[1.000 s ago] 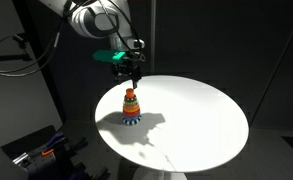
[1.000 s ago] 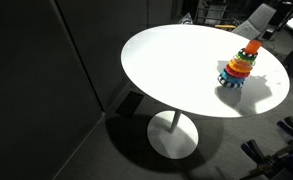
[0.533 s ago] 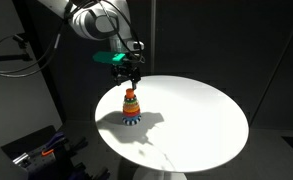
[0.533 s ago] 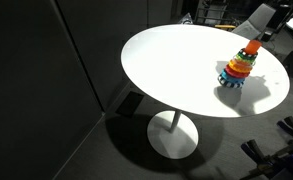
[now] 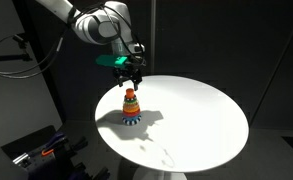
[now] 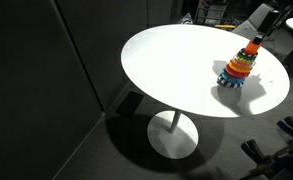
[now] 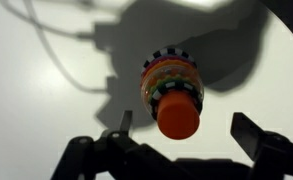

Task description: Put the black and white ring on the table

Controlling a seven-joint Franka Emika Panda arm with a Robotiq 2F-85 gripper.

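Note:
A colourful stacking toy [image 5: 131,107] stands upright on the round white table [image 5: 201,125], near its rim. The black and white ring [image 5: 132,118] lies at the bottom of the stack, under the other rings; it also shows in an exterior view [image 6: 231,82] and as a striped edge in the wrist view [image 7: 170,55]. My gripper [image 5: 132,76] hangs a little above the toy's orange top [image 7: 178,115], open, with nothing between its fingers. In the wrist view the gripper [image 7: 184,128] has one finger on each side of that top, clear of it.
The robot arm [image 5: 91,22] reaches in from the upper left over the table's edge. Dark curtains surround the table. Equipment lies on the floor [image 5: 41,150] beside the table. The table's pedestal base [image 6: 172,135] stands on grey carpet.
The gripper has drifted slightly to the right above the toy and stays open. The toy has not moved.

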